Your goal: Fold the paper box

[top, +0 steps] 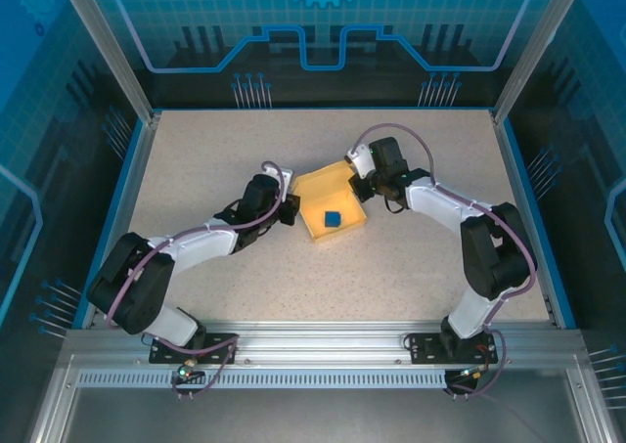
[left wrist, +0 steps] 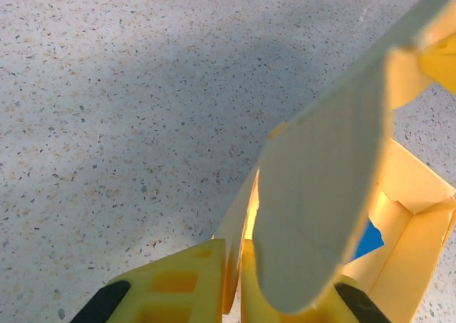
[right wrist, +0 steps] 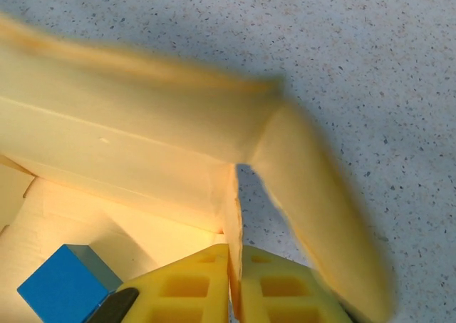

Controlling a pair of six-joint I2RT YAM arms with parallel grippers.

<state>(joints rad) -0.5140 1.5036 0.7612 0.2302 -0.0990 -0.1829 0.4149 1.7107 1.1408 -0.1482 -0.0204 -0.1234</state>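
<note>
At the near edge of the worktop, both arm bases sit on a metal rail. Left arm angles up and right, right arm up and left, and they meet mid-worktop.

Box is roughly central, between the two hands. It is open on top, pale yellow, walls up, and turned diagonal to the worktop edges. Left hand is at its left side, right hand at its upper right side. Blue cube sits inside on the box floor, toward the near corner.

Left wrist view:
- Left hand is closed nearly flat, yellow fingers pinching a thin box wall edge between them.
- A big rounded flap stands tilted just past the fingers and hides much of the box interior.
- Cube peeks out behind the flap, partly hidden.
- Bare speckled worktop lies beyond.

Right wrist view:
- Right hand is clamped tight, fingers squeezing a box wall edge at a corner.
- Cube is at lower left inside the box, apart from the fingers.
- A long wall runs across beyond it.
- A side flap on the right is blurred, so its edge is unclear.

Farthest back in the top view, a glass panel with blue line graphics closes off the worktop.
</note>
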